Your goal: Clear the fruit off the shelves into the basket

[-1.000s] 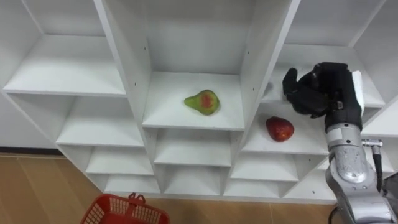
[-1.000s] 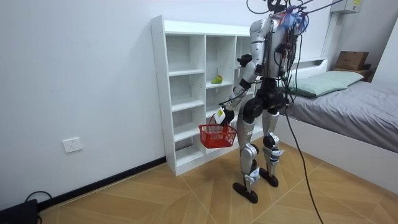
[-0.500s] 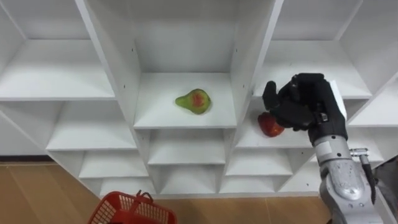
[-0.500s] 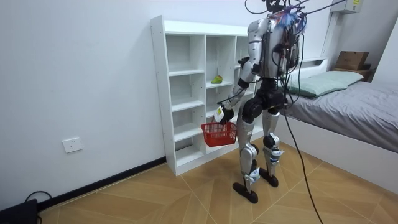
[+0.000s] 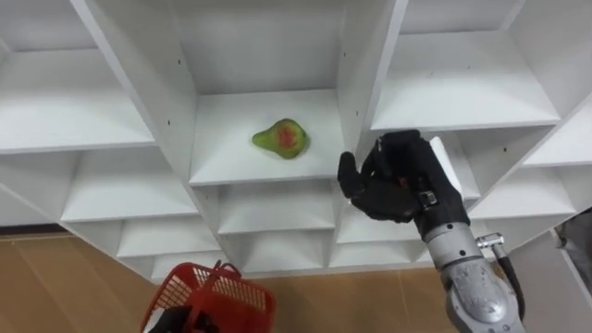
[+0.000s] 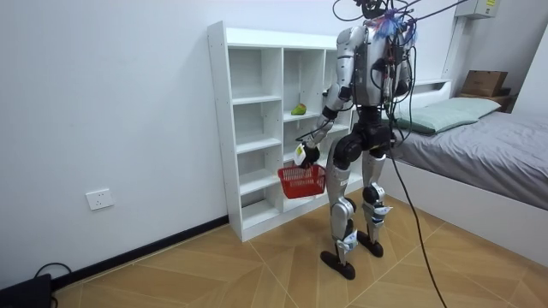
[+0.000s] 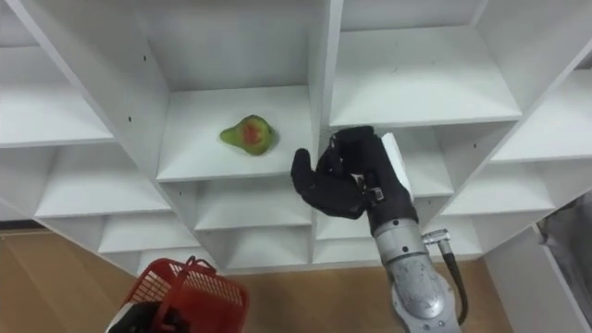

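A green pear with a red blush point(image 5: 281, 138) lies on the middle column's shelf of the white closet point(image 5: 231, 165). My right hand point(image 5: 402, 180) is raised before the right column, just right of the divider, with its back to the right. It covers the spot where a red fruit lay, so that fruit is hidden. My left hand point(image 6: 301, 154) hangs low and is shut on the handle of a red basket point(image 5: 222, 298), which sits below the pear's shelf at the lower left. Inside of the basket cannot be seen.
I stand facing the closet point(image 6: 248, 128), close to its right columns. A bed point(image 6: 479, 137) lies at the room view's right, to my right. The other shelves hold nothing that shows. Wooden floor point(image 6: 214, 265) spreads to the room view's left.
The eye view has shifted. My right hand has moved left and down across the right column, from above the red fruit to over it, hiding it. The basket shows a little higher.
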Motion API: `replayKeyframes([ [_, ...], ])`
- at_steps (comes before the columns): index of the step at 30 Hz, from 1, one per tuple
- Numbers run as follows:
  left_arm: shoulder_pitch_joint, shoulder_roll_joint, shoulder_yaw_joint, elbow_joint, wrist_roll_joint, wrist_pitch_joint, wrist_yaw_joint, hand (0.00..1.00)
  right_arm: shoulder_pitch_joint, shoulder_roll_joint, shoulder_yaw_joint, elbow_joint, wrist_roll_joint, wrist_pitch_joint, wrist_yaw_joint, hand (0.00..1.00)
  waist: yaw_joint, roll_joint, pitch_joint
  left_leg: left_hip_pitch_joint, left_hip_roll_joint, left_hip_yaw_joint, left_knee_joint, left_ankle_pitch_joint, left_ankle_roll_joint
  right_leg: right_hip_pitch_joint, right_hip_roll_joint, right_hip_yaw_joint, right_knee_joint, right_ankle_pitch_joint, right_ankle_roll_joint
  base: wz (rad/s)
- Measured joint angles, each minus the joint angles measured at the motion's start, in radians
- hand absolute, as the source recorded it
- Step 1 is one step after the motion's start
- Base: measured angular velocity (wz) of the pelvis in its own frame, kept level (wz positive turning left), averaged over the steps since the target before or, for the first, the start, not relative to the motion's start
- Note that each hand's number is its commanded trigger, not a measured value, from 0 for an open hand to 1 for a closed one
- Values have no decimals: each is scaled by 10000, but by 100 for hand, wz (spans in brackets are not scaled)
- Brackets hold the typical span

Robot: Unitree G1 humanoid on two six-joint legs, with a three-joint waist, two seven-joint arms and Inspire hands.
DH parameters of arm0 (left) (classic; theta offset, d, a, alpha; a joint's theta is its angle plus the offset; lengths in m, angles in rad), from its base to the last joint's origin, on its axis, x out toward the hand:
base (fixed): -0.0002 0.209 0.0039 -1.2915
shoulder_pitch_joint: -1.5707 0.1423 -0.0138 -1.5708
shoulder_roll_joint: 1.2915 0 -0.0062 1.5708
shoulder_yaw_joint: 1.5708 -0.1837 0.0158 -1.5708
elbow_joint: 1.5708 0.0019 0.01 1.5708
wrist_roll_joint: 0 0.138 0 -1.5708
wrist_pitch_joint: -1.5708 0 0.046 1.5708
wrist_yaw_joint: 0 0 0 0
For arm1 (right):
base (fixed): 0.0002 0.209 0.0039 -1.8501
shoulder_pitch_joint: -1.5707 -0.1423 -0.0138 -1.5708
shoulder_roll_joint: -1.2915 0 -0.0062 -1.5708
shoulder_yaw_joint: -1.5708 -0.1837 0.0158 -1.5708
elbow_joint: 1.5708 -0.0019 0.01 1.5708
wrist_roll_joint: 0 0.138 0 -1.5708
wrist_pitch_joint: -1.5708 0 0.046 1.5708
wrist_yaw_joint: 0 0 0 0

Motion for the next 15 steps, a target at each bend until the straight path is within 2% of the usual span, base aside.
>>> replayKeyframes([
  [4,-163,-44,-342,35,1,-33,0,100,-239,9,230,466,19,-90,-121,100,2,-8,23,-204,6,-29,95,6,8,-165,-3,-13,-5,41,-13,0],
  [8,-580,-189,-367,-23,-21,-93,-75,100,-433,47,395,744,19,-95,72,100,54,0,47,-518,12,-46,217,17,27,-422,-6,-33,4,118,-14,0],
  [13,-1323,-283,-669,-39,-405,-123,-34,100,-1152,101,962,1658,-231,-99,102,100,138,-20,92,-1021,11,-47,283,118,78,-898,-13,-31,3,280,-33,0],
  [15,-1600,-413,-955,-38,-558,-317,-23,100,-1319,175,1201,1849,-427,-99,207,100,233,-3,126,-1242,14,-49,351,129,87,-1093,-22,-30,37,304,-41,0],
])
